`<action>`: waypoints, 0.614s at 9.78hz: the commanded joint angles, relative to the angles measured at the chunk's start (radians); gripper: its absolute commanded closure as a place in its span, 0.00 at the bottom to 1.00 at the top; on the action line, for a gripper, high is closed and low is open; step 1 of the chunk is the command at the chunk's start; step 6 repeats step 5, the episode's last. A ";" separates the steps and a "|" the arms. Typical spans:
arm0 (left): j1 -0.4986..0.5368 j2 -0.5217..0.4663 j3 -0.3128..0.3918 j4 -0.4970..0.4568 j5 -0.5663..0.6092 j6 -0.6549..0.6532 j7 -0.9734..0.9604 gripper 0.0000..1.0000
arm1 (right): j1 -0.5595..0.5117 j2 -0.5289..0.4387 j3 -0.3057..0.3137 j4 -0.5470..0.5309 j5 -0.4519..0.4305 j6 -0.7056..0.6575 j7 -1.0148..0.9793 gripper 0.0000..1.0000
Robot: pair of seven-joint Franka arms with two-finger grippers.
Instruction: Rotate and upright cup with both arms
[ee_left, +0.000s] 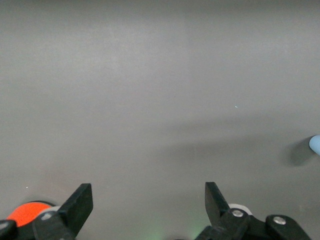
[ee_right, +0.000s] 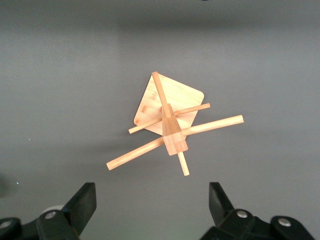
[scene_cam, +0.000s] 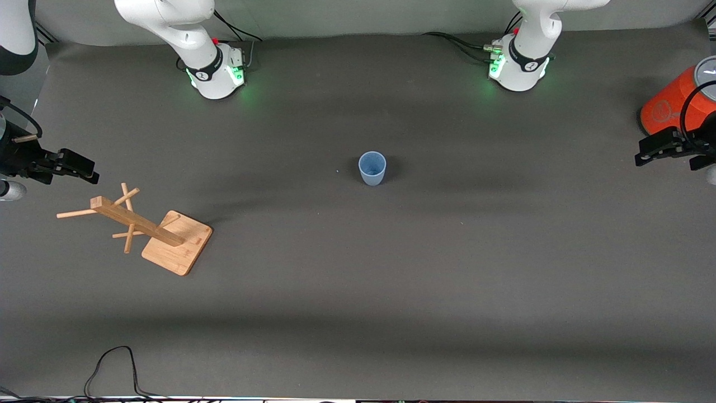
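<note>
The pale blue cup (scene_cam: 372, 168) stands in the middle of the table with its open mouth up; a sliver of it shows in the left wrist view (ee_left: 315, 145). My left gripper (scene_cam: 668, 154) hovers over the left arm's end of the table, open and empty (ee_left: 148, 197), well away from the cup. Over the right arm's end hangs my right gripper (scene_cam: 78, 167), also open and empty (ee_right: 152, 197), just above the wooden rack. Neither gripper touches anything.
A wooden mug tree (scene_cam: 140, 224) on a square base stands at the right arm's end, under the right gripper (ee_right: 170, 125). An orange cylinder with a grey top (scene_cam: 674, 103) sits at the left arm's end. A black cable (scene_cam: 112, 369) loops along the table's front edge.
</note>
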 commanded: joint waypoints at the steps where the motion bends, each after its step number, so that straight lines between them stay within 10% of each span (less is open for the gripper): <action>1: 0.011 -0.020 -0.014 -0.033 0.038 0.013 -0.027 0.00 | -0.005 -0.002 0.005 0.003 -0.007 0.002 -0.012 0.00; 6: -0.003 -0.012 -0.018 -0.016 0.074 0.049 -0.024 0.00 | -0.005 -0.002 0.005 0.003 -0.007 0.002 -0.012 0.00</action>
